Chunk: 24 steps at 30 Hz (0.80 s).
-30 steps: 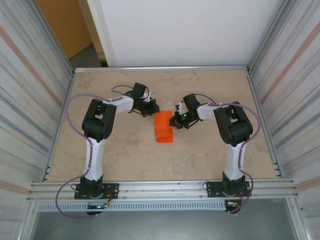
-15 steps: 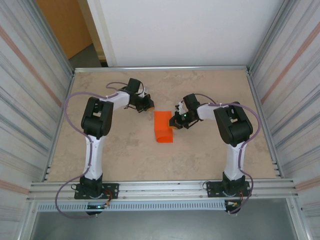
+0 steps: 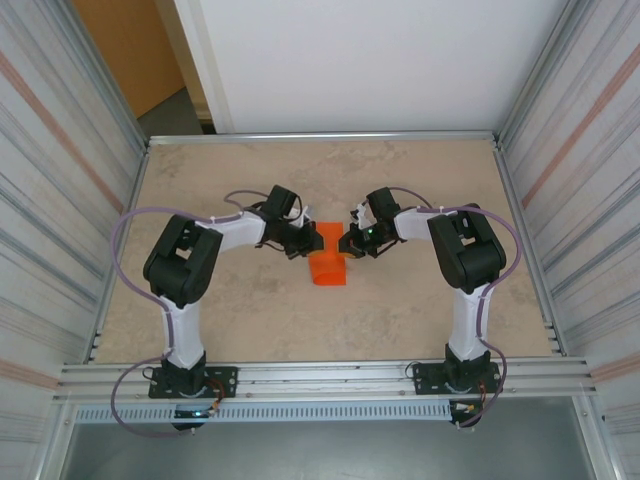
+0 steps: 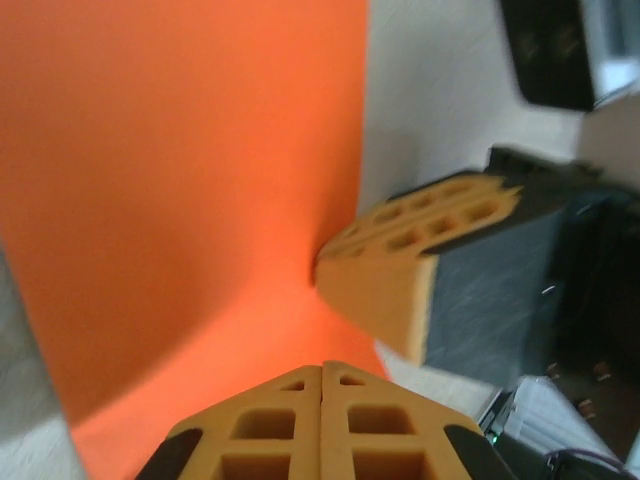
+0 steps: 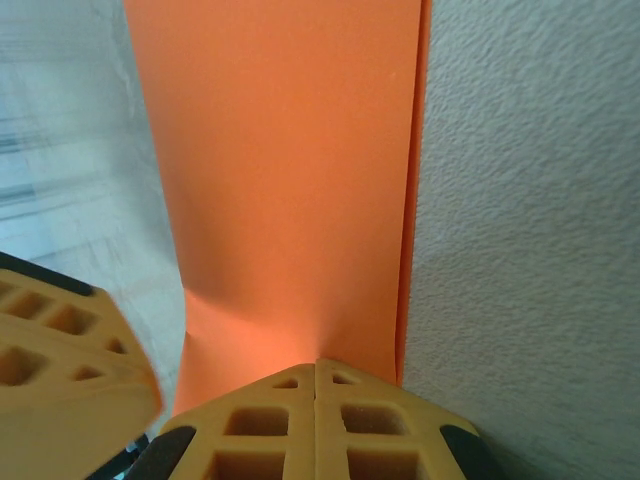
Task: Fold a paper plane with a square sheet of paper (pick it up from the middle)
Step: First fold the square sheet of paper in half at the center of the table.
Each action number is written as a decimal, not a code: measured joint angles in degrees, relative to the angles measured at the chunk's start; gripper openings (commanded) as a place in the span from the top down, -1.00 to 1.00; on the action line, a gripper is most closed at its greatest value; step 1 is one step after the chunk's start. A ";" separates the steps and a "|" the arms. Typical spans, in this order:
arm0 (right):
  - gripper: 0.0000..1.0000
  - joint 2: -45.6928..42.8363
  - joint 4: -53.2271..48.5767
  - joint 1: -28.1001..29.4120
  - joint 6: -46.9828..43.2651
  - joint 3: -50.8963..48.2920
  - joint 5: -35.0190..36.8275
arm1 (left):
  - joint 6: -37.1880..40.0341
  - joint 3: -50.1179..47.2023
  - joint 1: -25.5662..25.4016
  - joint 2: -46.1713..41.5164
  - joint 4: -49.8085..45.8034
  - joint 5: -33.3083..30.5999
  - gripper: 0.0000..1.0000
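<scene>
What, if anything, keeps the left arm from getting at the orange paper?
Probably nothing, so yes: the left gripper, jaws shut, sits over one edge of the orange paper; the right gripper is at the opposite edge.

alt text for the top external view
Two white robot arms meet at a folded orange paper lying on the table. The left gripper sits at its far left edge, the right gripper at its far right edge, both shut.

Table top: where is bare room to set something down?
Free: the far table strip by the back rail, and the near stretch between the arm bases. Crowded: the middle, where left gripper and right gripper meet over the orange paper.
</scene>
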 measured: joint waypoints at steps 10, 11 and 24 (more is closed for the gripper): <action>1.00 0.00 0.00 0.00 0.00 0.00 0.00 | 0.35 -1.77 0.63 0.26 -0.37 1.73 1.00; 1.00 0.00 0.00 0.00 0.00 0.00 0.00 | 0.35 -1.68 0.61 0.39 -0.37 1.88 1.00; 1.00 0.00 0.00 0.00 0.00 -0.02 0.00 | 3.15 -3.02 0.50 1.46 -0.72 1.86 1.00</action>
